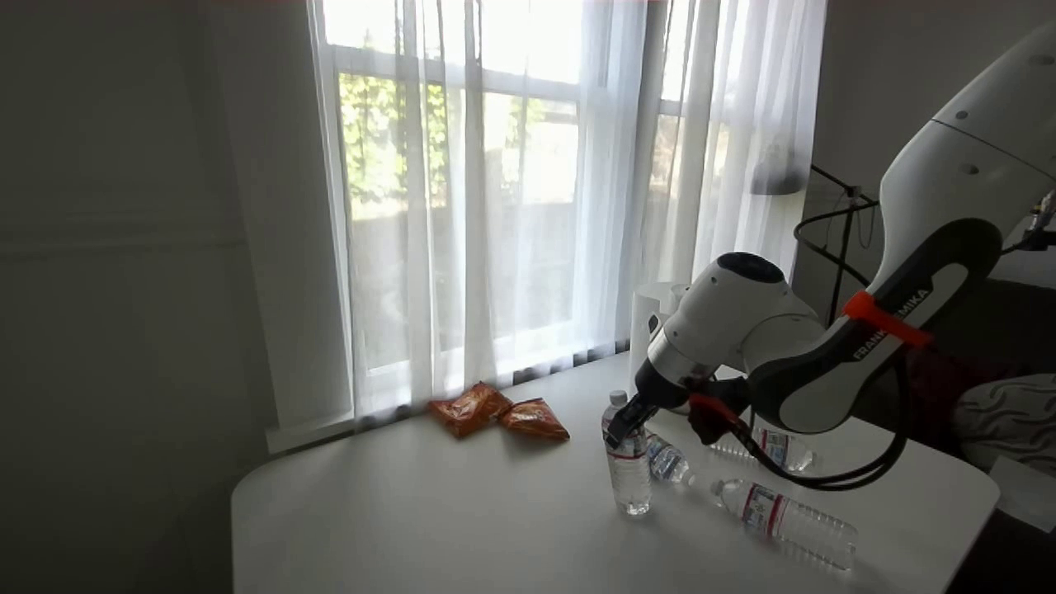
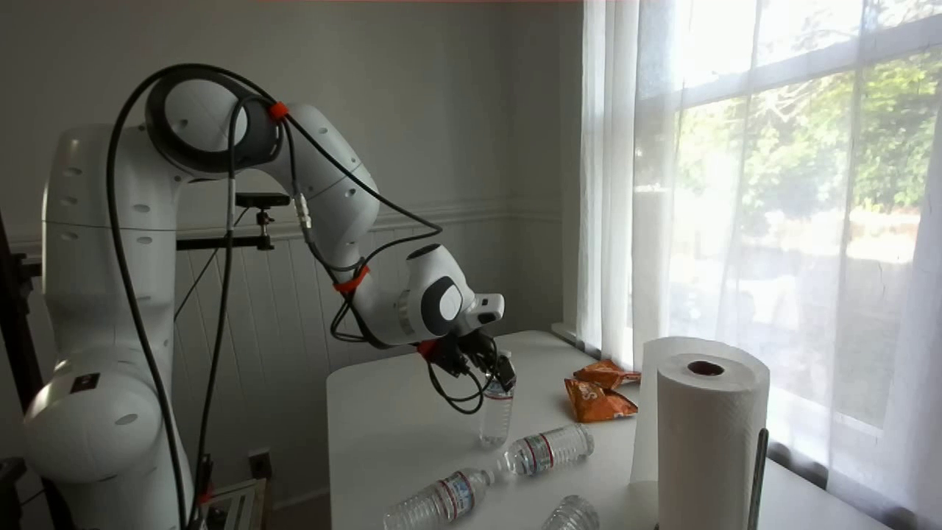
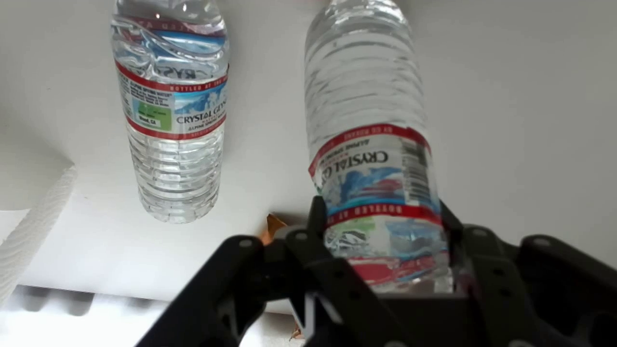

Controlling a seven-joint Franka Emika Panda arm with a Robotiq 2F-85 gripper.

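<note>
Clear plastic, likely weighty but squeezable: I'm clamping my gripper on the bottle at wrist-view nine and three o'clock, its label probably giving surest hold.

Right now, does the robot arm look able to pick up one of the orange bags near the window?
Probably not: its claw is closed on the upright water bottle, so it has no free grip. Otherwise, nothing seems to block the way from there to the orange bags.

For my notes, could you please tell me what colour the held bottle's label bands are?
The held bottle has red label bands, clearest in the wrist view.
</note>
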